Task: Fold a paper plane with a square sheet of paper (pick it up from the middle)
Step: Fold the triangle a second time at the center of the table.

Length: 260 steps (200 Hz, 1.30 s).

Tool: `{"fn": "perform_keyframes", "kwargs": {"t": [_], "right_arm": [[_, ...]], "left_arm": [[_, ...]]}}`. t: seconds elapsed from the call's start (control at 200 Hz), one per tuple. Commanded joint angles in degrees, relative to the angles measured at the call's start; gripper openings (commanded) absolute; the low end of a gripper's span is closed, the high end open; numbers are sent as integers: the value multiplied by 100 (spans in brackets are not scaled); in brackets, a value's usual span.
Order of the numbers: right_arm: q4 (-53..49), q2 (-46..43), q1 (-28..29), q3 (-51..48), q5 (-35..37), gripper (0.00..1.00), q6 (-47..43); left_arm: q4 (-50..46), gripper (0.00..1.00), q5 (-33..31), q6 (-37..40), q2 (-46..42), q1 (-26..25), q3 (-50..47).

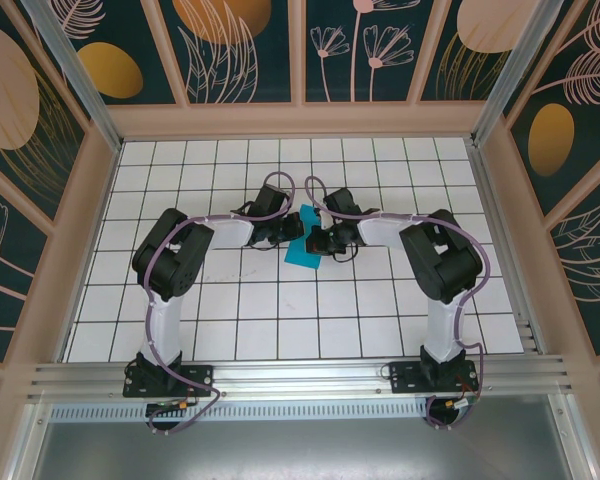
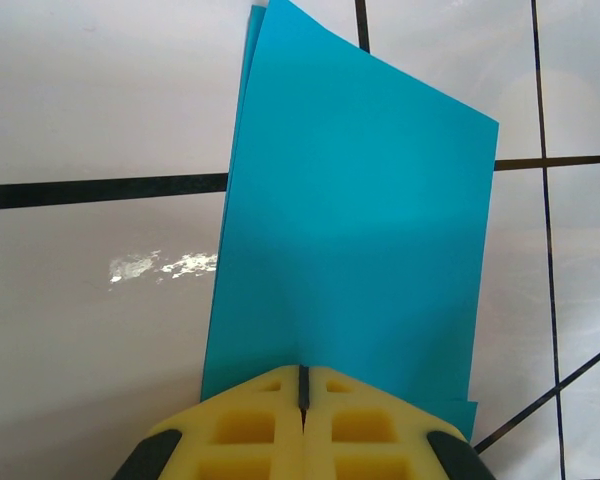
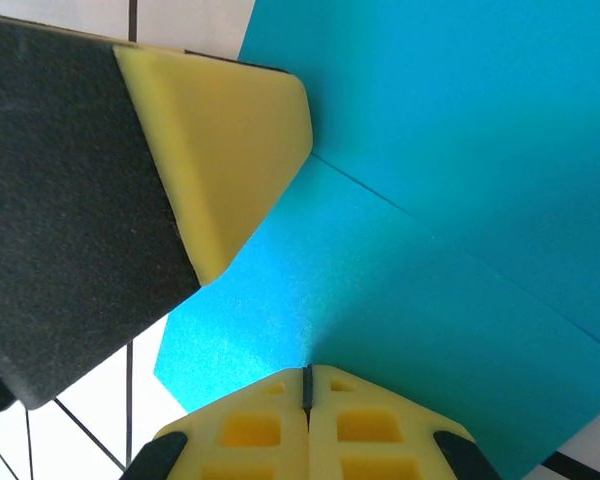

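Note:
The square sheet of paper is teal-blue and lies folded in layers on the white grid floor between the two arms. In the left wrist view the paper stretches away from my left gripper, whose yellow fingers are shut with their tips at its near edge. My right gripper is also shut, its tips resting on the paper, where a crease line runs diagonally. A left finger presses on the same sheet close by. From above, the left gripper and right gripper nearly meet. The paper plane is not finished yet.
The white tiled floor is boxed in by wooden walls at the back and sides. An aluminium rail with both arm bases runs along the near edge. Purple cables loop over each arm.

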Motion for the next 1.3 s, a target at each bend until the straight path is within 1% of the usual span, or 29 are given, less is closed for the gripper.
{"fn": "perform_keyframes", "kwargs": {"t": [0.0,0.08,0.22,0.44,0.626,0.706,0.816,0.891,1.016,1.206,1.296], "right_arm": [[-328,14,65,-34,-10,0,-250],[-412,-116,64,-243,-4,0,-371],[-526,-403,67,-631,-87,0,-560],[-622,-659,67,-1048,-258,0,-683],[-651,-813,60,-1196,-238,0,-714],[-567,-902,49,-1049,-139,0,-656],[-326,-808,52,-567,-185,0,-492],[-213,-558,62,-229,-274,0,-426],[-272,-89,56,201,-195,0,-368],[-309,230,50,446,-221,0,-406],[-341,316,55,462,-357,0,-466]], "left_arm": [[-565,2,-642,-77,285,36,-20],[-607,2,-804,-107,311,32,-67],[-622,1,-902,-176,336,36,-171],[-617,1,-934,-214,365,38,-218],[-609,1,-914,-219,365,40,-226],[-581,1,-871,-218,363,35,-235],[-561,1,-851,-222,365,35,-244],[-538,1,-816,-223,356,35,-253],[-503,1,-764,-236,360,35,-262],[-485,1,-735,-247,382,35,-236],[-521,1,-752,-244,399,37,-227]]}}
